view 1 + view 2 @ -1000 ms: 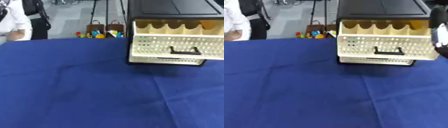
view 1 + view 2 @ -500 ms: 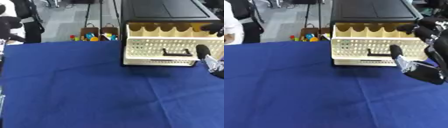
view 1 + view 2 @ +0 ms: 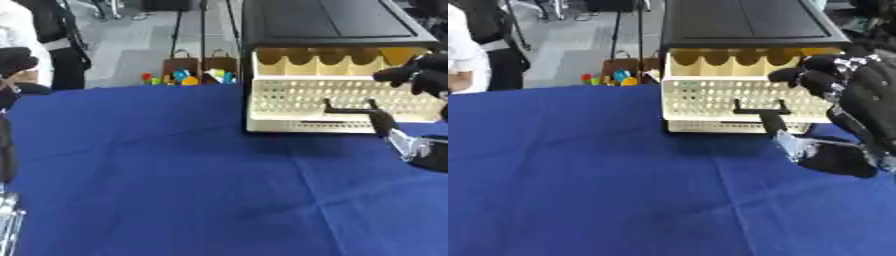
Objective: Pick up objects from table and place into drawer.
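Note:
A black cabinet stands at the back of the blue-clothed table, with a cream perforated drawer in its front. The drawer has a black handle, and scalloped dividers show along its top. My right hand is open in front of the drawer's right part. Its fingers arch by the drawer's upper edge, and its thumb points up just below the handle. My left hand shows as a dark shape at the left edge. I see no loose object on the cloth.
Behind the table's far edge, bags with colourful items stand on the grey floor. A person in white sits at the far left, away from the table. The cloth has shallow creases.
My right hand has come in from the right edge and now sits at the drawer front by the handle. The whole picture has shifted, so the camera moved.

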{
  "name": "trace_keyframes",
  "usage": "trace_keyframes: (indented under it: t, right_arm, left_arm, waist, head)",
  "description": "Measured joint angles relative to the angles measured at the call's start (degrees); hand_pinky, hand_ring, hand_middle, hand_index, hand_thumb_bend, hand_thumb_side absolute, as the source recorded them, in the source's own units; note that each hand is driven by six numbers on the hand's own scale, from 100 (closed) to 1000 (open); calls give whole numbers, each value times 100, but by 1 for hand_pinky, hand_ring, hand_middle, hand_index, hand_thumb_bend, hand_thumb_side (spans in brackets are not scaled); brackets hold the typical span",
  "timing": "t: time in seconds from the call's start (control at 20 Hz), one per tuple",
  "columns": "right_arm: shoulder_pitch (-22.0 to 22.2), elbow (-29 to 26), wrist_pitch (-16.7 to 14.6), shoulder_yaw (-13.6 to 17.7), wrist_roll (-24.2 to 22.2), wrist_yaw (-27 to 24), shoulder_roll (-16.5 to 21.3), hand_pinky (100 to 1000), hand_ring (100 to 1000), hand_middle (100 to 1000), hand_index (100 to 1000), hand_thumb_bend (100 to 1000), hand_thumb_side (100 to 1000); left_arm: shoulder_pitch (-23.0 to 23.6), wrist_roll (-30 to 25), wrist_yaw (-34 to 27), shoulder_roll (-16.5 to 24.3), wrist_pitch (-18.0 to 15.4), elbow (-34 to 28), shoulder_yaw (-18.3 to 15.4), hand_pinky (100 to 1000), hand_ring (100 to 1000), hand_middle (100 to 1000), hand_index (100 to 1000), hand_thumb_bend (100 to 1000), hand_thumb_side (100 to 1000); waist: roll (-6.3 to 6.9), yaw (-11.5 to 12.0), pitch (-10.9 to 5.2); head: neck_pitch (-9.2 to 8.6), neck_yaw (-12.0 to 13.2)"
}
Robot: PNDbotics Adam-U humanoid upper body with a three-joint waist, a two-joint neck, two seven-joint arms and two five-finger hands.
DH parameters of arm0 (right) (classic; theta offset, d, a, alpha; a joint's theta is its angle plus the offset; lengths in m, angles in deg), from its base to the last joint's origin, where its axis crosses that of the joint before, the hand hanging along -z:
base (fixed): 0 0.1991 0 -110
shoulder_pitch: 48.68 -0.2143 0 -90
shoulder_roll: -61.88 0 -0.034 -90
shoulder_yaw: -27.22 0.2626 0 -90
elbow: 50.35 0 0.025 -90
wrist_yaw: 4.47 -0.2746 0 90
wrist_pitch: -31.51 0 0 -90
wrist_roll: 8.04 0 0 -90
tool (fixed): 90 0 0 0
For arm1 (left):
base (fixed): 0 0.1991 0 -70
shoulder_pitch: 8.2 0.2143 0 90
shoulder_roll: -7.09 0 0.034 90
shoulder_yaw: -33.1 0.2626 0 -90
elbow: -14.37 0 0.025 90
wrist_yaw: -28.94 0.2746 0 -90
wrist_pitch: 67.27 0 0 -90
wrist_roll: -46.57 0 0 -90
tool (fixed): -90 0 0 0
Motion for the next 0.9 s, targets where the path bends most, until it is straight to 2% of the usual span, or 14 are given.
trace_keyframes:
  t: [0.15, 0.4, 0.5, 0.6, 0.7, 0.8, 0.9]
  right_arm:
    - [-75, 0, -45, -65, -267, 0, -2, 137, 429, 535, 754, 258, 859]
    - [-179, 0, -54, -153, -786, 5, -35, 150, 443, 545, 763, 268, 856]
    - [-441, 0, -80, -92, -1612, -17, -156, 149, 444, 545, 760, 270, 856]
    - [-774, 0, -140, 101, -2695, -155, -292, 148, 446, 543, 757, 271, 852]
    - [-955, 0, -177, 262, -3482, -354, -384, 148, 446, 543, 756, 273, 851]
    - [-1030, 0, -174, 346, -3954, -469, -432, 147, 447, 543, 757, 274, 849]
    - [-1060, -1, -137, 375, -4188, -527, -463, 148, 450, 546, 758, 275, 849]
  left_arm:
    - [56, 260, -12, 0, -181, 0, 109, 571, 755, 698, 937, 469, 933]
    - [94, 742, 95, -11, -226, 0, 317, 570, 754, 697, 936, 461, 931]
    - [109, 1132, 224, -19, -204, 0, 469, 569, 754, 697, 936, 460, 932]
    - [143, 1499, 395, -20, -159, 0, 622, 568, 753, 696, 935, 458, 932]
    - [155, 1736, 524, -24, -118, 0, 724, 567, 753, 696, 935, 455, 932]
    - [158, 1871, 608, -44, -90, 0, 787, 565, 752, 696, 935, 454, 933]
    - [159, 1937, 653, -46, -76, 0, 822, 563, 752, 696, 935, 451, 935]
  waist:
    - [12, -3, 0]
    - [14, -3, 38]
    - [14, -21, 41]
    - [12, -47, 45]
    - [9, -54, 71]
    - [3, -55, 87]
    - [2, -49, 109]
  head:
    - [-2, 36]
    - [-60, 67]
    - [-99, 85]
    - [-122, 110]
    - [-157, 121]
    - [-175, 127]
    - [-201, 126]
